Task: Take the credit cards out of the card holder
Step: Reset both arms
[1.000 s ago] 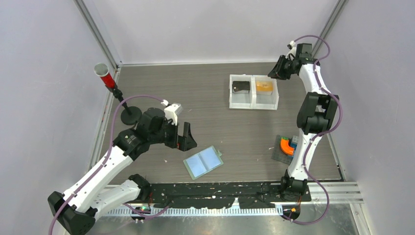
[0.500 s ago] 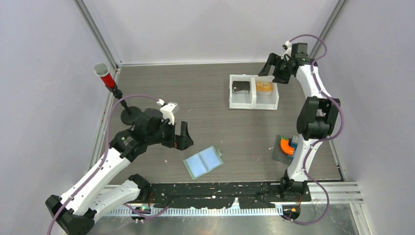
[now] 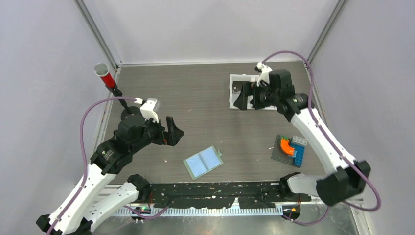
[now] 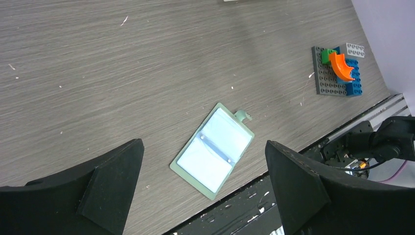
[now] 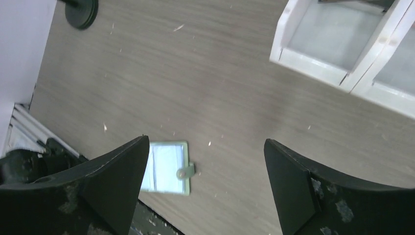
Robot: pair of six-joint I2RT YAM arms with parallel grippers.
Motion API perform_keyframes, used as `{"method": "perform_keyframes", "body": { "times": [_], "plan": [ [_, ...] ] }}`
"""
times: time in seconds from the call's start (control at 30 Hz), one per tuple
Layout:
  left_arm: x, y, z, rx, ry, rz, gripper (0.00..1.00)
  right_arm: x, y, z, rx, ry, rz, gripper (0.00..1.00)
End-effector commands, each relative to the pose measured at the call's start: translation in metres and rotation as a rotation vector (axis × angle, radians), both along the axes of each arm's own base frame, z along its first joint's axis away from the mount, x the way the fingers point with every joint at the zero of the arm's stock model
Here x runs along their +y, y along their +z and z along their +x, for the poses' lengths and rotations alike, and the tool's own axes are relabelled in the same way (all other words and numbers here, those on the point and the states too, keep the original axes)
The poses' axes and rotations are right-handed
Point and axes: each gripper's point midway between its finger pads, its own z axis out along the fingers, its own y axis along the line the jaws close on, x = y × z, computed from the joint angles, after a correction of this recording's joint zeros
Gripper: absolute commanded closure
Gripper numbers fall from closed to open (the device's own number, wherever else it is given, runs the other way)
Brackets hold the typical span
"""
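Note:
The card holder [image 3: 203,162] lies open and flat near the table's front edge, sage-green with pale blue inner pockets [image 4: 213,149] and a snap tab [image 5: 185,172]. No credit cards show. The white tray's [image 3: 234,90] compartments are mostly hidden under my right arm. My left gripper [image 3: 174,132] hovers open to the left of the holder and above it, with nothing between its fingers [image 4: 203,143]. My right gripper [image 3: 246,98] hangs open and empty over the tray's left compartment, looking down toward the holder [image 5: 206,141].
The white two-compartment tray [image 5: 313,61] stands at the back centre-right. A brick assembly [image 3: 289,148] with an orange curved piece [image 4: 340,68] sits front right. A red cup on a black stand [image 3: 105,76] is at the back left. A black rail [image 3: 215,193] lines the near edge.
My right arm swung from the back right corner leftward and up over the tray, and its jaws spread open. My left gripper drew back to the left, away from the holder.

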Motion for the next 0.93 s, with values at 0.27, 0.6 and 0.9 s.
{"method": "perform_keyframes", "body": {
  "times": [0.27,0.6,0.9],
  "plan": [
    [-0.008,0.027,-0.001,-0.100,-0.005,-0.152,0.01,-0.030,0.059,-0.110,-0.353,-0.039,0.160,0.05],
    [-0.007,0.027,-0.008,-0.162,-0.020,-0.218,0.01,-0.038,0.050,-0.139,-0.407,-0.044,0.214,0.05],
    [0.000,0.027,-0.011,-0.172,-0.007,-0.197,0.01,-0.037,0.050,-0.139,-0.395,-0.035,0.216,0.05]
  ]
}}
